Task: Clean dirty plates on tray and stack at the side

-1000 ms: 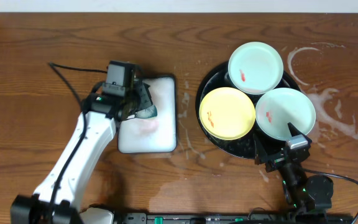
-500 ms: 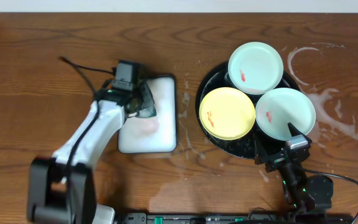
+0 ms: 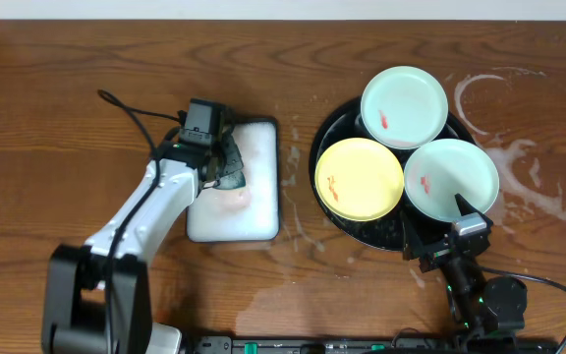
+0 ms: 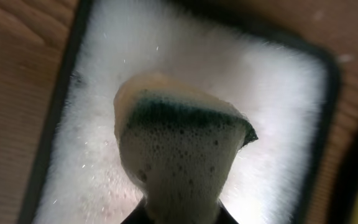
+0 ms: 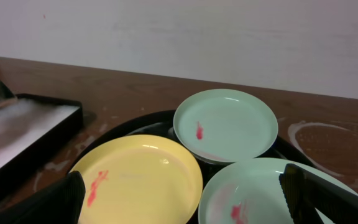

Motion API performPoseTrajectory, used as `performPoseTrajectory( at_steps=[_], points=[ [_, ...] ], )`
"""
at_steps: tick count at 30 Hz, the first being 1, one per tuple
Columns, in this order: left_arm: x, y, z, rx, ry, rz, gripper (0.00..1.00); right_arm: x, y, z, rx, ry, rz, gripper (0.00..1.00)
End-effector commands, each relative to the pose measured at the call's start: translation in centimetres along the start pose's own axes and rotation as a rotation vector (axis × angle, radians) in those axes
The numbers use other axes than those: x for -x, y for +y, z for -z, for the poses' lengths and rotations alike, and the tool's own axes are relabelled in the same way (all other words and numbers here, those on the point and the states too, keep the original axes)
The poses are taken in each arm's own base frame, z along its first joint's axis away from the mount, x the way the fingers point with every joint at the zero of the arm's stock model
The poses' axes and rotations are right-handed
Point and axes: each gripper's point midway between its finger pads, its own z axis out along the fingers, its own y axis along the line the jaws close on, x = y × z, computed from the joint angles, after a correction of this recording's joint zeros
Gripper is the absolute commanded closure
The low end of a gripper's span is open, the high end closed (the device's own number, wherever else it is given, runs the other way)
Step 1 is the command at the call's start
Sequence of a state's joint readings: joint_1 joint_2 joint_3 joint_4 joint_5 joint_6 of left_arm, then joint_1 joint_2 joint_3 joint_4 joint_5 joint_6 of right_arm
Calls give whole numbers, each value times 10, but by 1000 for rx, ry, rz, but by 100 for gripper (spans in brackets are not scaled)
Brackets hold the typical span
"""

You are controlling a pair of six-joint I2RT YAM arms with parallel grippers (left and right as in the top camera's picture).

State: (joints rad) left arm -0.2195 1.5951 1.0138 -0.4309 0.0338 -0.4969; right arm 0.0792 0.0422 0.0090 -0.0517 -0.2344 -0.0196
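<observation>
Brown wood-grain tabletop carries everything; nearest, the right end effector hangs spread wide at the near rim of the black tray, gripping nothing; on that tray sit the yellow plate and two mint plates, all smeared red; leftward, the left end effector pinches a sponge over the foam tray; soapy white rings streak the wood; a pale wall lies beyond.

Your left arm stretches forward across the table and angles to the right, wrist tipped down, with the left gripper clamped tight on a sponge. Your right arm sits folded low. The right gripper is spread wide, its fingers holding nothing.
</observation>
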Motion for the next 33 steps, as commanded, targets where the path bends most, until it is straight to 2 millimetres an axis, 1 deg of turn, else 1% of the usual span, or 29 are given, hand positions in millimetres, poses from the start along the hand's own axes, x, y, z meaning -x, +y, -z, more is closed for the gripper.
performPoseTrajectory(
  at_steps=[1, 3, 5, 8, 11, 15, 17, 19, 22, 24, 28, 31, 33],
  points=[
    [14, -4, 27, -23, -73, -6, 93, -2, 1, 0, 5, 4, 12, 1],
    [17, -5, 36, -34, -91, -6, 92, -2, 1, 0, 5, 4, 11, 1],
    [17, -6, 40, -38, -97, -6, 92, -2, 1, 0, 5, 4, 11, 1],
    [14, -4, 39, -32, -86, -2, 93, -2, 1, 0, 5, 4, 11, 1],
    [3, -1, 24, -12, -48, -11, 92, -2, 1, 0, 5, 4, 11, 1],
    [-15, 8, -7, 19, 5, -17, 92, -2, 1, 0, 5, 4, 11, 1],
    [-20, 11, -15, 35, 29, -18, 92, -2, 1, 0, 5, 4, 11, 1],
    [-21, 11, -16, 36, 32, -18, 92, -2, 1, 0, 5, 4, 11, 1],
    [-16, 8, -9, 22, 11, -17, 92, -2, 1, 0, 5, 4, 11, 1],
    [-11, 5, 0, 3, -11, -16, 92, -2, 1, 0, 5, 4, 11, 1],
    [-3, -15, 31, -114, -56, -17, 92, -2, 1, 0, 5, 4, 11, 1],
    [5, -22, 53, -161, -107, -18, 92, -2, 1, 0, 5, 4, 11, 1],
    [8, -24, 61, -173, -129, -18, 93, -2, 1, 0, 5, 4, 11, 1]
  ],
)
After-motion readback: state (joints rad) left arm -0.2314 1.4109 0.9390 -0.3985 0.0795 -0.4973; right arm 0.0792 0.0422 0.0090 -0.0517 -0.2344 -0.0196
